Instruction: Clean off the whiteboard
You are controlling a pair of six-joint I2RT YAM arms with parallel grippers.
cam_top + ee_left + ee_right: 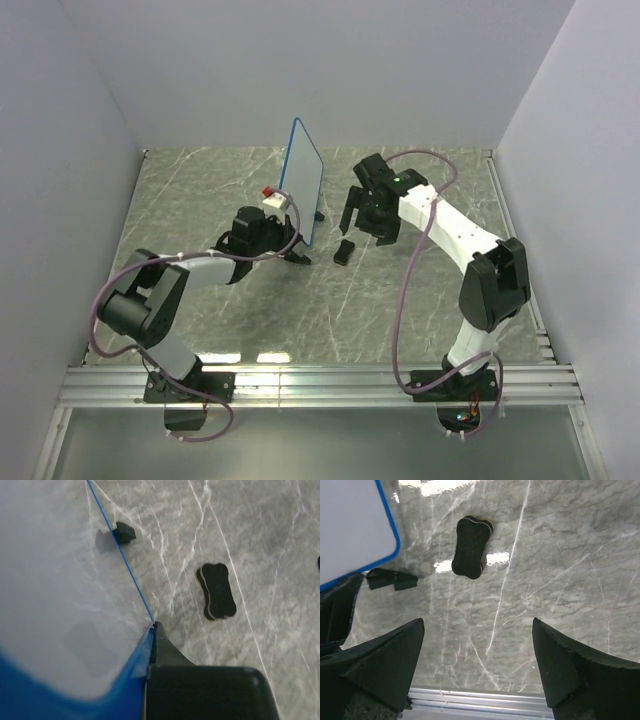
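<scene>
The whiteboard (pixel 303 178), white with a thin blue frame, stands upright on edge in the middle of the table. It also shows in the left wrist view (pixel 50 580) and in the right wrist view (pixel 350 525); its face looks blank. My left gripper (pixel 286 243) is shut on its lower near corner, with one finger (pixel 159 632) against the blue frame. A black bone-shaped eraser (pixel 344 251) lies flat on the table to the right of the board (pixel 216 591) (pixel 472 546). My right gripper (pixel 366 228) hangs open and empty just above the eraser (pixel 478 625).
A black board foot (pixel 124 532) (pixel 390 579) sits at the board's base. A small red-and-white object (pixel 274 195) is on my left gripper. Grey walls enclose the marble table (pixel 420 330) on three sides. An aluminium rail (pixel 320 385) runs along the near edge.
</scene>
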